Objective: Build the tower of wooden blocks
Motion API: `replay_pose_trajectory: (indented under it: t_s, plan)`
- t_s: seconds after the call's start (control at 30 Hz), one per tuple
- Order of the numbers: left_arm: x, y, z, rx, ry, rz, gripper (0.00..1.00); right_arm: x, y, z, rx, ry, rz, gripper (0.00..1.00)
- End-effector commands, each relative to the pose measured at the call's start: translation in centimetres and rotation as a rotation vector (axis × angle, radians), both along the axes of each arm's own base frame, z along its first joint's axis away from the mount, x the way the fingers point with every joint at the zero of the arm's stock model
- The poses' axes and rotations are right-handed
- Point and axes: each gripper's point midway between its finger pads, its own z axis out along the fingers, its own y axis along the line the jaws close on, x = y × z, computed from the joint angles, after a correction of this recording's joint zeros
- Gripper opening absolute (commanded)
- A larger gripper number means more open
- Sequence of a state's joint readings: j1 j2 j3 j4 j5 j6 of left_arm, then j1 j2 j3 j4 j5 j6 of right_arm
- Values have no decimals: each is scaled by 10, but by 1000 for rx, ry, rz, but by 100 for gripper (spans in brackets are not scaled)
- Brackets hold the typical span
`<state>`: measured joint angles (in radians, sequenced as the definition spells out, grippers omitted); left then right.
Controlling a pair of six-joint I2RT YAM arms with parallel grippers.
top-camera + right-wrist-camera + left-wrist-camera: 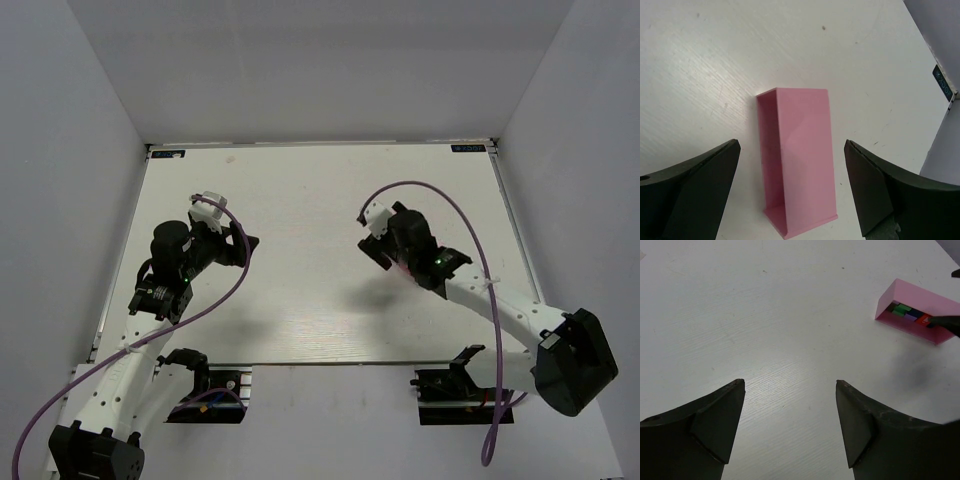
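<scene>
White desk (320, 200) under both arms, left gripper (790, 385) spread wide over bare desk, well apart from the pink tray (920, 300), right gripper (791, 144) wide too, above that tray, its wrist view catching only pink wall, left wrist view alone revealing the wood blocks (904, 312) packed inside, green, purple, red, blue.

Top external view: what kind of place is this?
Probably a lab robot test cell: a white table walled in by plain panels, left arm and right arm bolted at its near edge, a pink tray of blocks.
</scene>
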<state>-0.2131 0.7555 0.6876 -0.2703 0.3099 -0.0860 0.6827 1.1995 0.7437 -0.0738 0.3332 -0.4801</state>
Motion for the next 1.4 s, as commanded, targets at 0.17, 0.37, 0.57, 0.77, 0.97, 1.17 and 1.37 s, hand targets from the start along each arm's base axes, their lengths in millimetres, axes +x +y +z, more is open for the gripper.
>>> replay_pose_trajectory:
  t_s: [0.17, 0.37, 0.57, 0.77, 0.97, 1.17, 1.37]
  plan:
    - [-1, 0, 22, 1, -50, -3, 86, 20, -5, 19, 209, 209, -45, 90]
    - [-2, -3, 22, 0, -50, -12, 89, 23, -16, 11, 247, 331, -40, 90]
    - [-3, -4, 22, -2, -49, -21, 90, 22, -34, -9, 211, 424, -29, 90]
    - [-3, -4, 22, -2, -49, -21, 91, 19, -42, -20, 208, 460, -15, 90]
    - [-3, -4, 22, -2, -49, -21, 92, 15, -46, -33, 192, 508, -10, 90]
    - [-4, -4, 25, -4, -58, -21, 92, 20, -54, -41, 176, 514, -55, 90]
    - [-4, -4, 25, -4, -58, -21, 92, 22, -59, -47, 159, 510, -78, 90]
